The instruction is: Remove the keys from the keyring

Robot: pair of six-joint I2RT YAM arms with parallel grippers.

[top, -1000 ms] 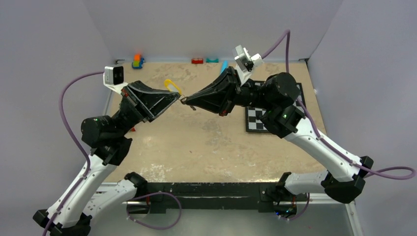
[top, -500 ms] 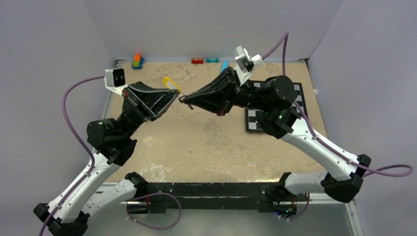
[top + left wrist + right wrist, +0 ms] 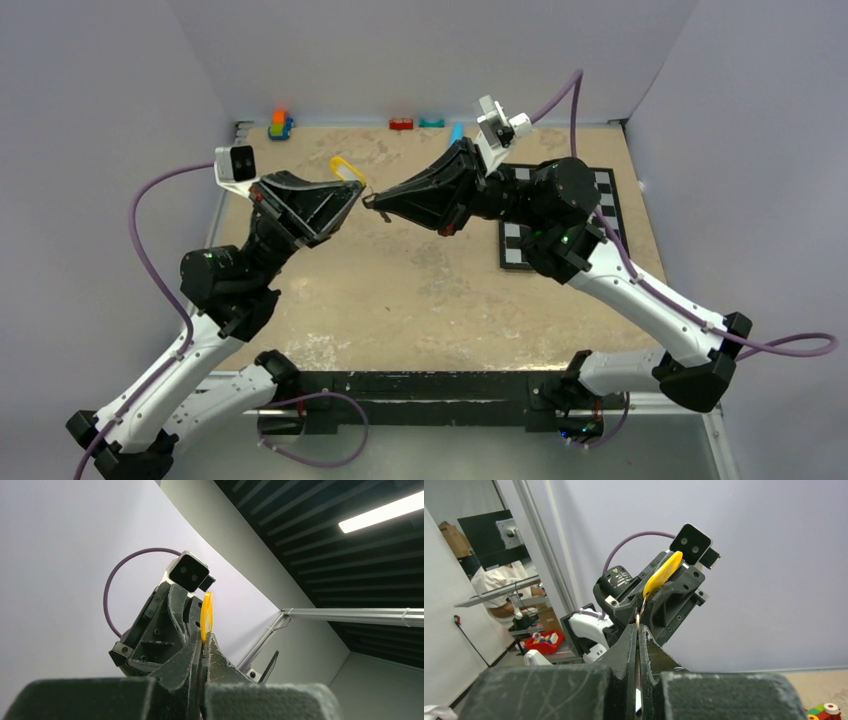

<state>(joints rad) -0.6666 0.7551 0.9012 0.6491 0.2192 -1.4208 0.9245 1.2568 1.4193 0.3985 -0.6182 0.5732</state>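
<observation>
The key (image 3: 345, 168) is hanging in the air over the far half of the table (image 3: 420, 290). The yellow tag on its ring is pointing toward 11 o'clock from the spot where the two tools are meeting. The left tool (image 3: 356, 198) is pinching the tag by its ring end, with its fingers pressed together. In the left wrist view the tag (image 3: 206, 615) is showing edge-on, rising at 12 o'clock out of the left tool (image 3: 202, 642).

The right tool (image 3: 372, 203) is pointing in from 3 o'clock. In its own view the right tool (image 3: 637, 627) is squeezing its fingers tight on the key, the ring (image 3: 643, 602) a thin strand of grey metal running up to the tag (image 3: 663, 573).

Along the table's 12 o'clock edge are lying an orange-and-green block (image 3: 280, 124), a red block (image 3: 402, 124), a teal block (image 3: 432, 123) and a blue cylinder (image 3: 456, 133). The right wrist is partly covering the cylinder. At 3 o'clock the right arm is overlapping a checkered board (image 3: 521, 246).

The key's blade is sticking out beside the right tool's fingertips. The ring is showing from above as a small thin loop at the right tool's tip, but I cannot tell how it is threading the key.

The yellow tag is looking flat, rounded and glossy like plastic. The tools are tapering to matte black wedges. The table is showing a sandy, mottled, worn surface.
</observation>
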